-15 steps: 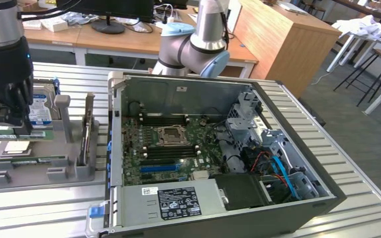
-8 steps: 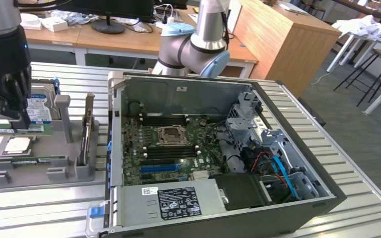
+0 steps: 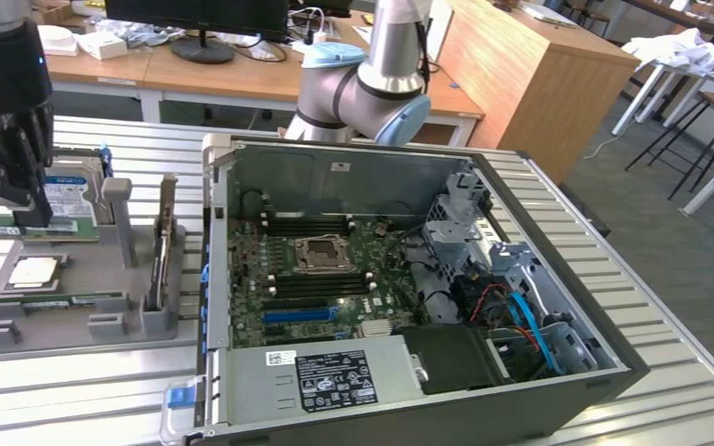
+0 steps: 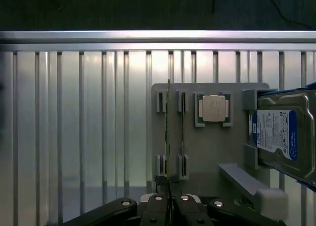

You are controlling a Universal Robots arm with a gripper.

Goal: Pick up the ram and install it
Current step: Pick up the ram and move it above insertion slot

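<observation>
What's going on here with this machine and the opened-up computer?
A robot arm has its hand closed around the middle of a thin green ram stick. The stick is held on edge above the slots of a grey holder, near a processor chip and a hard drive. The open computer case sits beside the holder, on the exterior view's right.

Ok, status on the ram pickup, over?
End effector shut on the ram. Ram on edge over the gray holder, not yet at the computer case. Hard drive stands close by.
</observation>
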